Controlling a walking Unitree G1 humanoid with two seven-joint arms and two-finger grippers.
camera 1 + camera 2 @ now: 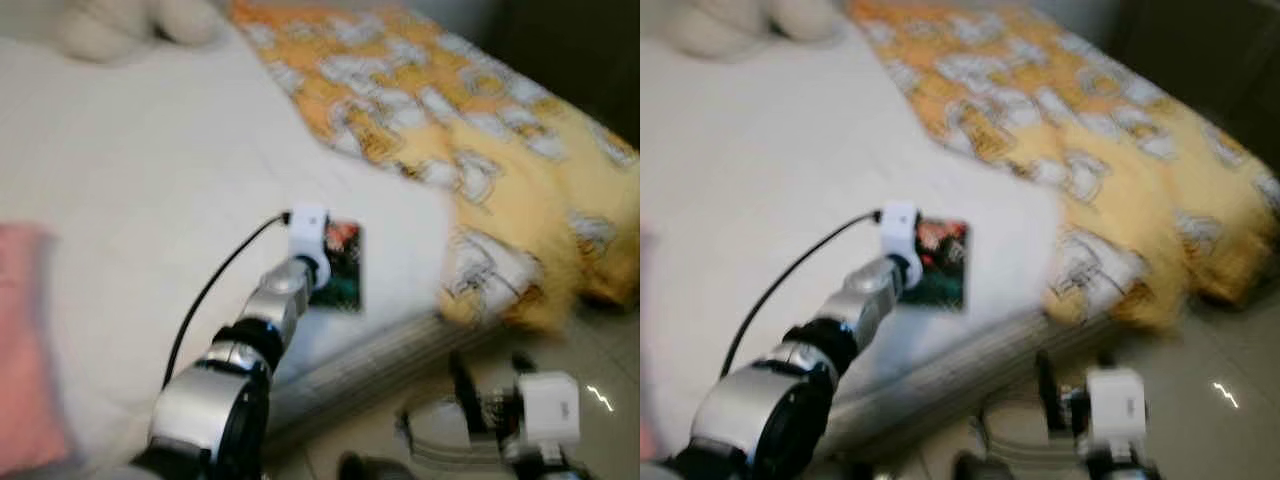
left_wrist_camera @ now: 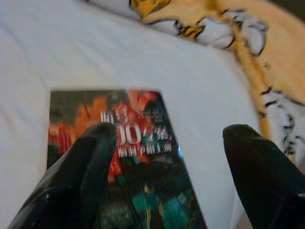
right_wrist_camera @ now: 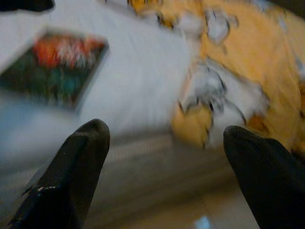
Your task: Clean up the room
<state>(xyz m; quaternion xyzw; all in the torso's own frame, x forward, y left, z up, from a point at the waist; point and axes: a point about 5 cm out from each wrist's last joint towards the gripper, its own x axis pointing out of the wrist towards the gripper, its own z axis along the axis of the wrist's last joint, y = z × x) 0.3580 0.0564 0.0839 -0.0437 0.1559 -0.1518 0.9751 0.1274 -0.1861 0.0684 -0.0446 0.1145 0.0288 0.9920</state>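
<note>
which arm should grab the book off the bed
Left. The left gripper is open right over the book on the white sheet. The right gripper, also open, hangs lower, off the bed's edge.

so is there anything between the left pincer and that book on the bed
Nothing visible. The left pincer is open directly over the book, which lies flat on the white sheet near the bed's edge. The yellow blanket lies off to the side, clear of it.

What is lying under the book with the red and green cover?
The book lies flat on the white bed sheet, near the mattress edge. The left pincer hovers open above it. Anything between the book and the sheet is covered.
</note>
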